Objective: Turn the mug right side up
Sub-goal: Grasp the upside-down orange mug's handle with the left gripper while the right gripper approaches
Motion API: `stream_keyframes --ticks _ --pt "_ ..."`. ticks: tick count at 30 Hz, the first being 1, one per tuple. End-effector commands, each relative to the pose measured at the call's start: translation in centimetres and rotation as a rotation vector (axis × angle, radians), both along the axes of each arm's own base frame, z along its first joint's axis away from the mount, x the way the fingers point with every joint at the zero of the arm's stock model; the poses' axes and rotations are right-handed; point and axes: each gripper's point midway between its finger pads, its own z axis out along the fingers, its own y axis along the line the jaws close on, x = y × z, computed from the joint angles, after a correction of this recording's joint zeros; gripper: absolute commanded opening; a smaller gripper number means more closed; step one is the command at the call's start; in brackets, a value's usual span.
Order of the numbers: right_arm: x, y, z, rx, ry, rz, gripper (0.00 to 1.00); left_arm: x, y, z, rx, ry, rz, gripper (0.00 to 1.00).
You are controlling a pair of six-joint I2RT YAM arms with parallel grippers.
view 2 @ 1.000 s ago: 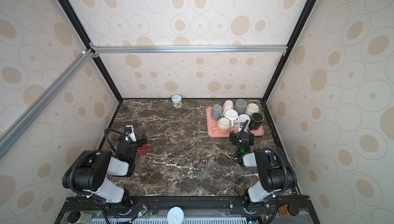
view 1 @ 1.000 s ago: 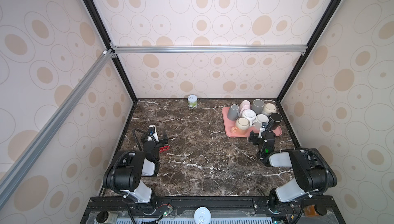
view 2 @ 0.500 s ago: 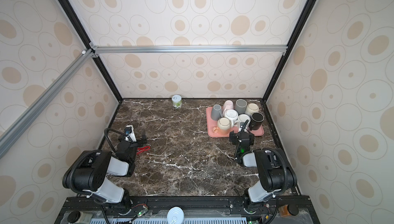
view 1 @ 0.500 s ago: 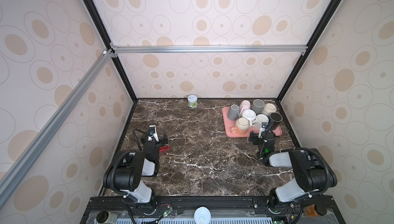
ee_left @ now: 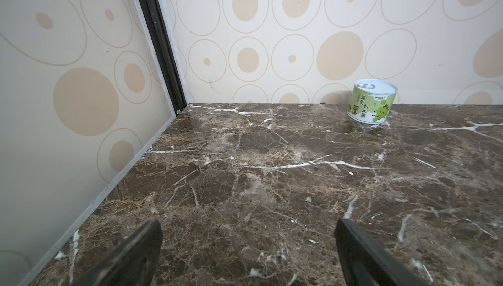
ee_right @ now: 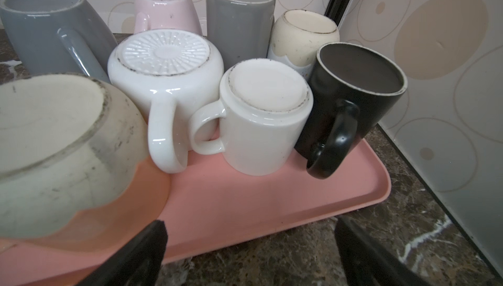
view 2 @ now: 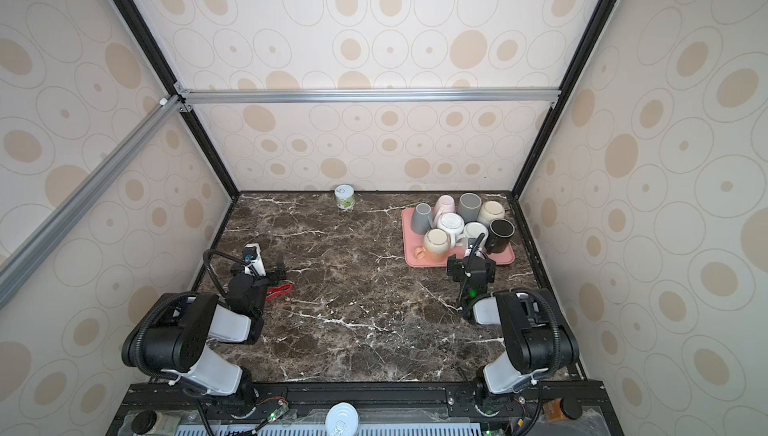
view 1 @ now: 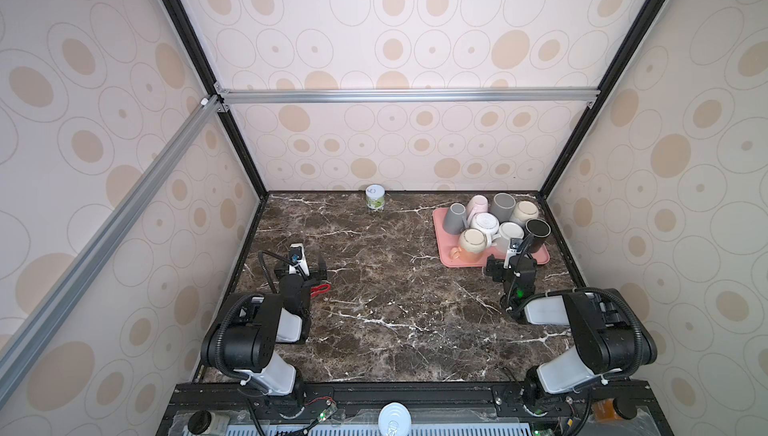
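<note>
Mug [ee_right: 265, 124] upside down, ahead of right jaws

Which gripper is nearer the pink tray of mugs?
Right. The right gripper sits at the near edge of the pink tray; the left gripper is far across the table.

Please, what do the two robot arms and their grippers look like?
The left arm and right arm have bulky black joints, white links and looping black ribbed cables. The left gripper and right gripper have flat black fingers.
</note>
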Motion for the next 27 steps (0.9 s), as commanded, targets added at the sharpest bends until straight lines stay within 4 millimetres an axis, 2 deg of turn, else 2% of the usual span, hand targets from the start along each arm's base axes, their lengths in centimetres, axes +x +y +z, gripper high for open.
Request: stream_keyframes --ticks 1,5,10,13,16,19,22,24,27 --pt "-0.6 -0.6 1.8 0.002 -0.081 -0.026 1.0 -0.2 0.3 1.8 0.02 -0.055 0.02 1.0" --pt "-1.2 -0.3 3.4 -0.001 -0.077 -0.001 1.0 -0.1 0.7 2.9 0.024 -0.038 0.051 1.0" --pt "-2.4 -0.3 5.3 0.076 0.107 -0.046 1.0 1.4 -0.2 4.5 0.047 0.005 0.043 1.0" --pt "-2.9 0.4 5.9 0.148 0.204 -0.046 1.0 2.1 -0.1 6.3 -0.086 -0.019 0.069 1.0" --pt "-3.8 1.8 6.1 0.237 0.297 -0.052 1.0 3.1 -1.3 8.5 -0.167 -0.036 0.02 1.0" --pt "-4.8 4.0 6.1 0.275 0.344 -0.034 0.98 4.1 -3.5 10.4 -0.201 -0.028 -0.065 1.0" --pt "-6.0 7.1 6.1 0.302 0.381 0.0 0.97 4.8 -6.7 12.0 -0.217 -0.017 -0.19 1.0" --pt "-6.8 9.1 6.1 0.296 0.399 0.02 0.95 5.2 -9.7 12.4 -0.207 0.011 -0.297 1.0" --pt "-7.9 11.4 6.0 0.266 0.399 0.037 0.95 5.4 -14.5 11.9 -0.195 0.064 -0.434 1.0"
